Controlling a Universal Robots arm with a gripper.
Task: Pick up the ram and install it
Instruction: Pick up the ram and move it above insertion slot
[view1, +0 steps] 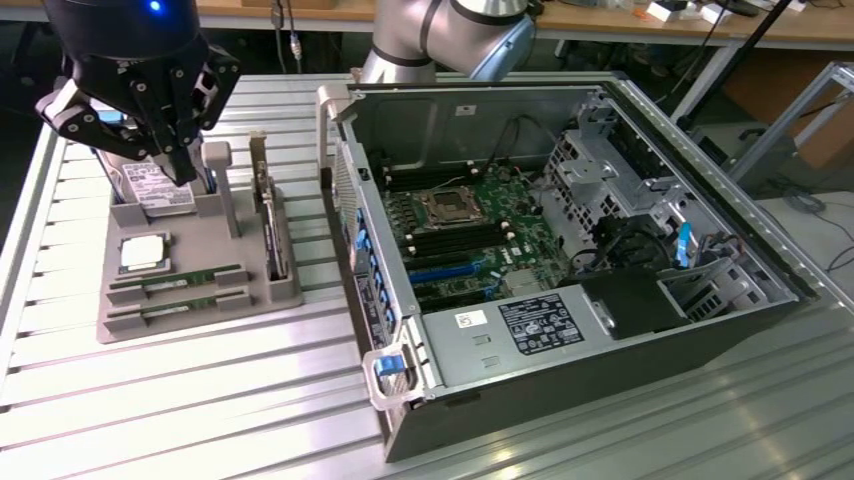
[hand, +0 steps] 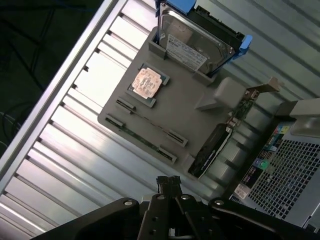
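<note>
Two ram sticks (view1: 175, 281) lie edge-up in the front slots of a grey parts tray (view1: 200, 320) on the exterior view's left. They are thin green strips with small chips. In the wrist view the ram (hand: 141, 136) shows as thin lines between the slot ends, a little way ahead of the fingertips. My black gripper (view1: 180, 168) hangs above the back of the tray, over the hard drive (view1: 151, 187), well clear of the ram. Its fingers (hand: 169, 182) are shut together with nothing between them. The open computer case (view1: 561, 250) holds the motherboard (view1: 467, 230).
A square silver processor (view1: 144, 252) sits on the tray behind the ram. An expansion card (view1: 274, 235) stands upright along the tray's edge nearest the case. The slatted metal table (view1: 200, 400) runs under everything. The arm's grey base (view1: 427, 40) rises behind the case.
</note>
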